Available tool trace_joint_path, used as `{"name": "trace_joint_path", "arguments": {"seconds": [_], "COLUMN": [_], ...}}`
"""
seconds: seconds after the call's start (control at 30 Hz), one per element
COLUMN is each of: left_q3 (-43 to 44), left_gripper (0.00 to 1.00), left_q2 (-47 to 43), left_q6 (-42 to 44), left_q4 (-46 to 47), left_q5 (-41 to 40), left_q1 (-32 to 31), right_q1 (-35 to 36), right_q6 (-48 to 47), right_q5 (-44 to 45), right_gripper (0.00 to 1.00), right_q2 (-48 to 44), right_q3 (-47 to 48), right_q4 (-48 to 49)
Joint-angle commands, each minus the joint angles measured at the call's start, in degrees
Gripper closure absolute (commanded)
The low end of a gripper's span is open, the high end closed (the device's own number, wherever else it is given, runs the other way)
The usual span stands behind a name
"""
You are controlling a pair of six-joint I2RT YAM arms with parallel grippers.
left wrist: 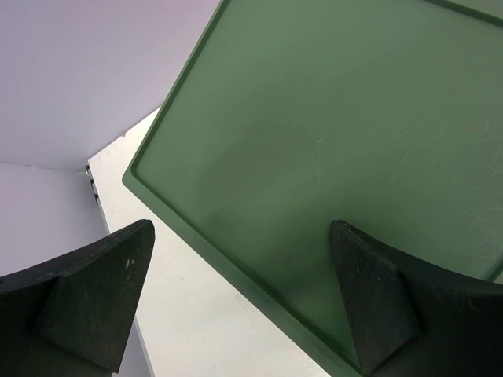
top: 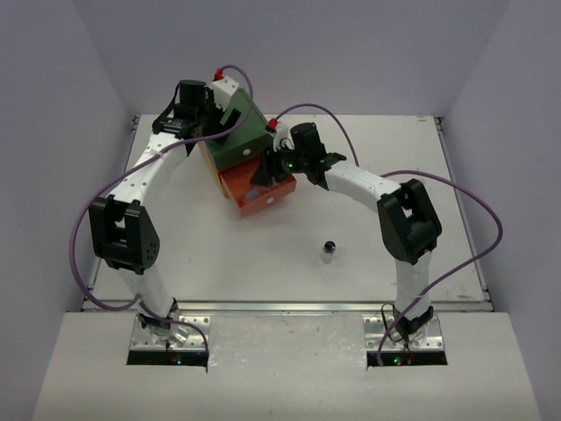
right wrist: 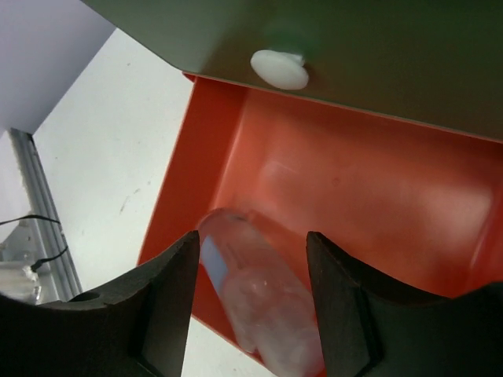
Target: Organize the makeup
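The white bench [top: 219,272] carries a drawer box [top: 241,140] at its far middle, with a green top, a yellow side and an orange drawer [right wrist: 377,188] pulled out towards the near side. The left arm [top: 145,175] reaches over the far left corner of the drawer box. Its jaws stand wide apart and hold nothing, one finger over the green top [left wrist: 330,118] and the other beyond the box's edge, over the bench. The right arm [top: 359,184] reaches in from the right of the drawer box, its jaws part-way open above the open orange drawer. A clear bottle [right wrist: 263,306] lies tilted between the fingers there, blurred, its upper end over the drawer's floor and its lower end crossing the drawer's rim. Whether the jaws press on it or it hangs free between them, I cannot tell. A black-capped jar [top: 329,252] stands upright on the bench, well apart from the drawer box on its near right side. A white knob [right wrist: 280,69] sits on the green drawer front just above the orange drawer.
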Motion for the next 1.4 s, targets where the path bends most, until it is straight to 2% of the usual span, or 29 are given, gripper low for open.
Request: {"name": "trace_joint_path", "arguments": {"seconds": [0.0, 0.17, 0.33, 0.47, 0.57, 0.67, 0.77, 0.97, 1.13, 1.37], "left_q3": [-0.12, -0.12, -0.12, 0.05, -0.02, 0.14, 0.43, 1.26, 1.28, 0.93], "left_gripper": [0.06, 0.06, 0.06, 0.06, 0.06, 0.06, 0.06, 0.06, 0.06, 0.06], "left_q2": [1.46, 1.51, 1.51, 1.38, 1.46, 1.47, 1.56, 1.56, 1.03, 0.07], "left_q6": [0.25, 0.08, 0.08, 0.0, -0.32, -0.67, -0.96, -1.5, -1.94, -1.54], "left_q4": [-2.89, -2.89, -2.89, -2.8, -2.48, -2.22, -2.15, -1.92, -2.1, -2.45], "left_q5": [0.5, 0.72, 0.72, 0.85, 1.01, 1.25, 1.76, 2.17, 2.44, 2.17], "left_q1": [-0.26, -0.26, -0.26, -0.26, -0.26, -0.26, -0.26, -0.26, -0.26, -0.26], "right_q1": [-0.38, -0.56, -0.56, -0.56, -0.47, -0.47, -0.25, 1.8, 4.28, 6.83], "right_q6": [-6.75, -12.91, -14.91, -17.2, -17.63, -13.62, -9.76, -4.17, -0.45, 0.53], "right_q5": [3.07, 7.28, 9.11, 14.01, 23.43, 28.3, 29.63, 29.56, 29.75, 33.64], "right_gripper": [0.39, 0.32, 0.26, 0.18, 0.18, 0.17, 0.01, 0.01, 0.01, 0.01], "right_q2": [-2.05, -4.67, -9.55, -13.9, -18.6, -22.58, -25.89, -33.81, -33.8, -29.55], "right_q3": [5.8, 8.47, 13.69, 19.53, 16.57, 12.31, 4.49, -11.41, -17.49, -20.81], "right_q4": [-1.68, -6.51, -12.35, -28.97, -40.48, -50.97, -57.39, -52.22, -49.2, -46.01]}}
